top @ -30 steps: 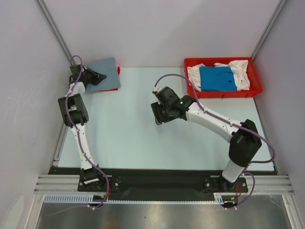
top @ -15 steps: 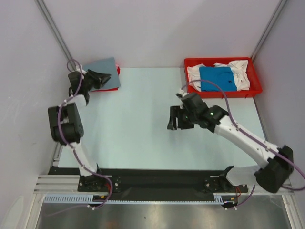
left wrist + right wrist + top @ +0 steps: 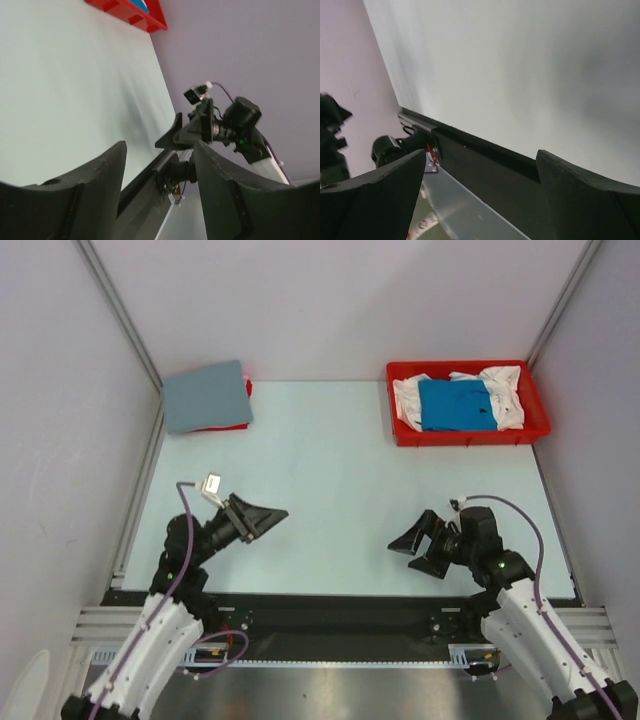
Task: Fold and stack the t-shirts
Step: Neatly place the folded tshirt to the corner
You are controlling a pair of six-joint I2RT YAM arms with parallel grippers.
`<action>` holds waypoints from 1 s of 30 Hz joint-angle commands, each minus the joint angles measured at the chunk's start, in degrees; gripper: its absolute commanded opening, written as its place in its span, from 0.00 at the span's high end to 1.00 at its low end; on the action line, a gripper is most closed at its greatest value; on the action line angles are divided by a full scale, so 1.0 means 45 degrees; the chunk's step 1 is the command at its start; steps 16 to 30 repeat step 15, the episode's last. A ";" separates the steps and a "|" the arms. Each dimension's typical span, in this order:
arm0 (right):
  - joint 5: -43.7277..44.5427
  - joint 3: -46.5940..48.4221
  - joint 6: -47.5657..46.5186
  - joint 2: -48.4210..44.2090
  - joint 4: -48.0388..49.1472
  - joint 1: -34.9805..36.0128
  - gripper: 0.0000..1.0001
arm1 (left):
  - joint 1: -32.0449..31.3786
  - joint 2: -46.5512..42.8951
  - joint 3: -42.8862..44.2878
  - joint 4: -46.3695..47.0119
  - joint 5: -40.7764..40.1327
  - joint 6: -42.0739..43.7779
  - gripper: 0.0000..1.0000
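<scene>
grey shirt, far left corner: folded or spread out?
Folded. The grey t-shirt lies as a compact rectangle with no sleeves showing, on top of red cloth that peeks out at its edge.

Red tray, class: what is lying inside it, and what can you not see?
A bright blue t-shirt lies on top of a white t-shirt inside the red tray. Anything beneath those two is covered.

We record white shells on the left arm (image 3: 150, 640) and right arm (image 3: 545, 640), black joints, a purple cable (image 3: 188, 530) along each, black wedge-shaped fingers (image 3: 220, 190), and a green lamp (image 3: 497, 562) on the right wrist.
</scene>
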 commanded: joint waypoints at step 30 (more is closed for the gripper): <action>-0.2748 -0.5311 0.4389 -0.6297 0.2845 -0.1527 0.00 | -0.0167 -0.9084 -0.4316 -0.2836 0.2295 -0.3255 0.28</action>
